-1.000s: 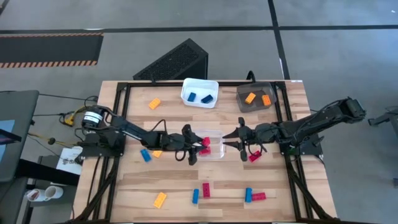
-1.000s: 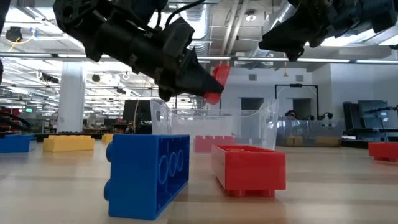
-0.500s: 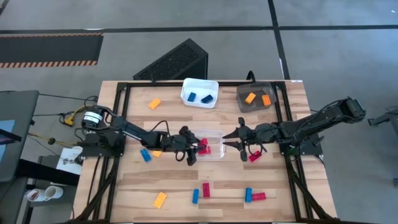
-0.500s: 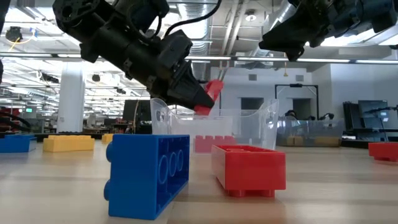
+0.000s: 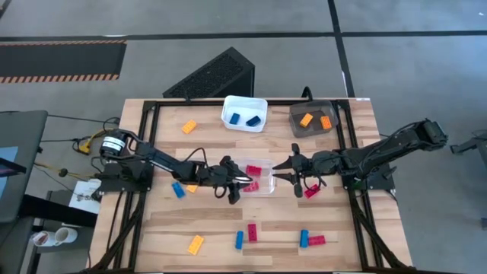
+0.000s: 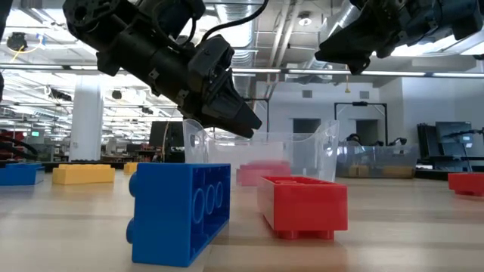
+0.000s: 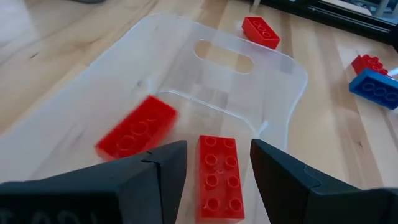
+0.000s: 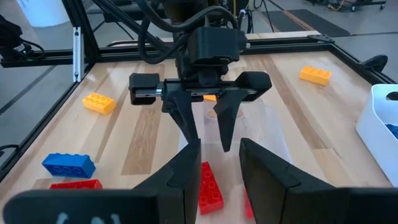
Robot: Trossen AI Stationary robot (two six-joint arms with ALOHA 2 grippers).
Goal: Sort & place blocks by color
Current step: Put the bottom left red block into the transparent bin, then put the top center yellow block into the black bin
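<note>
My left gripper (image 5: 241, 180) (image 6: 251, 126) (image 7: 217, 165) hangs open over the left end of the clear bin (image 5: 262, 161) (image 7: 273, 68). Two red blocks lie in that bin: one blurred (image 7: 137, 127), one flat below the fingers (image 7: 219, 171). My right gripper (image 5: 283, 172) (image 8: 219, 168) hovers open at the bin's right end, facing the left gripper (image 8: 208, 93) and touching nothing. A red block (image 5: 312, 191) lies on the table under the right arm. Other red, blue and orange blocks lie loose on the wood.
A white bin (image 5: 228, 114) with two blue blocks and a grey bin (image 5: 297, 122) with two orange ones stand at the far edge. Loose blocks: three orange (image 5: 189, 126), three blue (image 5: 178, 189), three red (image 5: 252, 233). Black frame rails run along both table sides.
My left gripper, holding a red block above the clear bin, dipped toward the bin and let go of it. The block dropped into the bin beside the other red one.
</note>
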